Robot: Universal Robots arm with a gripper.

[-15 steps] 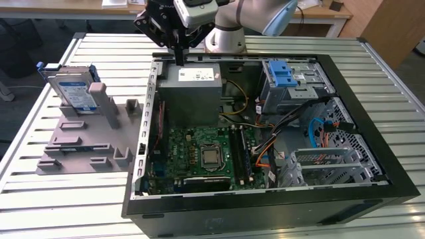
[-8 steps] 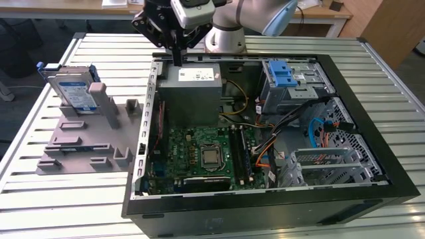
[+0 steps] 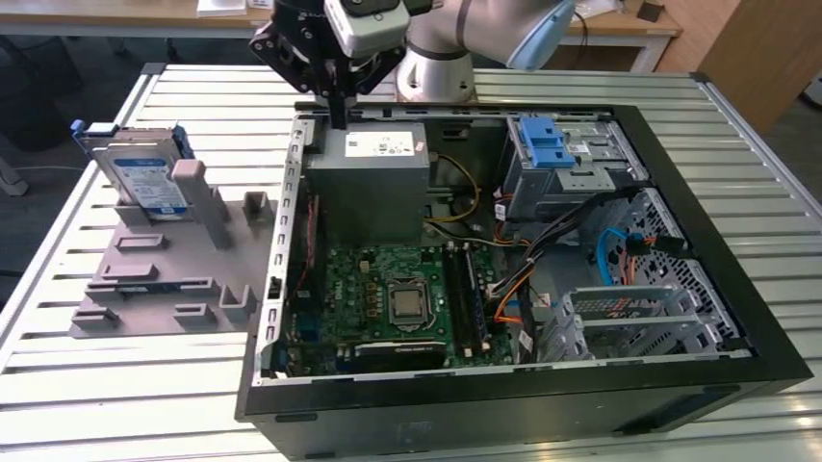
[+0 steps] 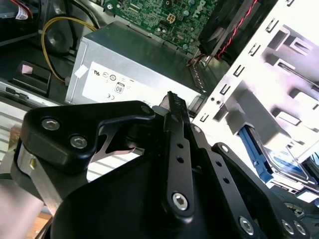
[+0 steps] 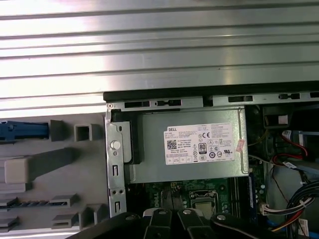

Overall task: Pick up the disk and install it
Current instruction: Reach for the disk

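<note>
Currently, in the exterior view, the gripper (image 3: 338,117) is held clenched, empty, above the power supply (image 3: 369,178); the disk (image 3: 141,179) is stood apart in a fixture (image 3: 154,289). In the first wrist view, the chassis edge (image 5: 116,164) between could be struck if crossed low.

A slatted silver metal table (image 3: 129,385) catches bright glare along its ribs, with a light wooden desk (image 3: 115,17) behind its far edge, a brown wooden panel (image 3: 745,48) past its far corner at the exterior view's right, and dark floor (image 3: 33,231) beside it at the exterior view's left.
</note>
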